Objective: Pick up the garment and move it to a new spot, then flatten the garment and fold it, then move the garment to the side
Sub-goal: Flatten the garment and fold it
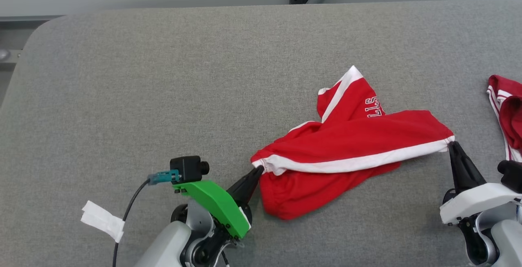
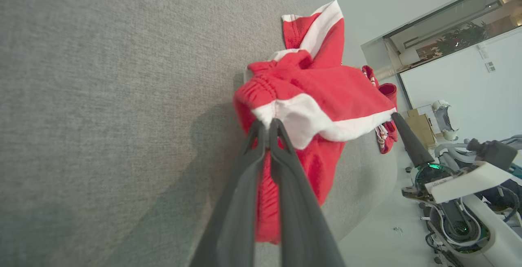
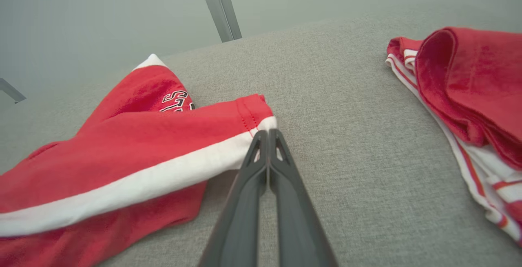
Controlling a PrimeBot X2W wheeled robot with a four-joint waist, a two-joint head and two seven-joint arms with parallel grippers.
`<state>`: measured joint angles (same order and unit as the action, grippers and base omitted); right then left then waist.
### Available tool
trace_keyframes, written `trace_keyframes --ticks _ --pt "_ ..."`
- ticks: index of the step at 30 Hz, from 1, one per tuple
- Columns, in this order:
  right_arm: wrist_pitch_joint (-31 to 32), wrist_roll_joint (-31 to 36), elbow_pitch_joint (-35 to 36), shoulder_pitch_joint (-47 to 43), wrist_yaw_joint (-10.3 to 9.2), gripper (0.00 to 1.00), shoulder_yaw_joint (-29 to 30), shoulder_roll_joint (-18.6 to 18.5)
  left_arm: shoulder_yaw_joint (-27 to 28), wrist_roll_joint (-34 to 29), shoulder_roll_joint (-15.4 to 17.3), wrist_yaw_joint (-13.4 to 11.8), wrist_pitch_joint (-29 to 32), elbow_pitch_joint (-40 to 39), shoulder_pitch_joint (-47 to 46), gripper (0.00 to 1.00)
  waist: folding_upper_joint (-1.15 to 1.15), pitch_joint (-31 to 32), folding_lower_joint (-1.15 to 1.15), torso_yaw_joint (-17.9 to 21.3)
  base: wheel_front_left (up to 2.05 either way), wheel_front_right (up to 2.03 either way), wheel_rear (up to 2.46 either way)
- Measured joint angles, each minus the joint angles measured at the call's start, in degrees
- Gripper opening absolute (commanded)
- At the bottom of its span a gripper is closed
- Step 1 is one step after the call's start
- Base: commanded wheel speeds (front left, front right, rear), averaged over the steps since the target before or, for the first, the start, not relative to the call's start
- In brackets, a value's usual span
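Pinching opposite ends of one white-trimmed edge, both grippers work from the near side of the grey padded table [image 1: 163, 75]. The left gripper [image 1: 258, 171], mounted ahead of a green bracket [image 1: 216, 206] and a small black camera [image 1: 188, 168], has its dark fingers pressed together on the gathered left corner of the red garment [image 1: 350, 136]. The right gripper [image 1: 452, 145] is likewise clamped on the right corner, where the white band ends. Between them the garment lies right of the table's middle, its long axis running left to right and climbing slightly toward the right, with the white band drawn out along it. Loose red cloth bunches on the near side under the band. Beyond it, one leg with a white side stripe and lettering points away toward the far edge. A second red garment [image 1: 505, 112] with white stripes lies apart at the right edge.
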<state>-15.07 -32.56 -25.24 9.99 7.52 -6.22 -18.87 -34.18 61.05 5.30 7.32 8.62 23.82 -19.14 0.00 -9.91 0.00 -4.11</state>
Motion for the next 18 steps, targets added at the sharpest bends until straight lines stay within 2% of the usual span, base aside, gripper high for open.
trace_keyframes --ticks 5,10,15,18 --pt "0.0 -4.2 2.7 1.4 0.0 0.0 0.7 -0.8 -1.0 3.7 3.0 0.0 -3.2 -5.8 -0.6 0.0 0.0 1.5 0.0 0.2 0.0 0.0 0.0" --pt "0.3 -10.8 5.7 4.8 0.0 0.0 -2.1 -5.7 -2.1 6.5 7.7 0.0 -4.3 -12.3 -4.5 0.0 0.0 4.1 0.0 0.6 0.0 0.0 0.0" --pt "6.6 -19.7 10.4 11.1 0.0 0.0 -3.7 -11.6 -2.4 9.2 11.3 0.0 -4.6 -18.1 -11.5 0.0 0.0 7.1 0.0 1.3 0.0 0.0 0.0" --pt "11.1 -24.1 12.7 15.0 0.0 0.0 -3.2 -14.8 -2.5 12.8 12.3 0.0 -3.6 -20.9 -16.0 0.0 0.0 8.7 0.0 1.8 0.0 0.0 0.0"
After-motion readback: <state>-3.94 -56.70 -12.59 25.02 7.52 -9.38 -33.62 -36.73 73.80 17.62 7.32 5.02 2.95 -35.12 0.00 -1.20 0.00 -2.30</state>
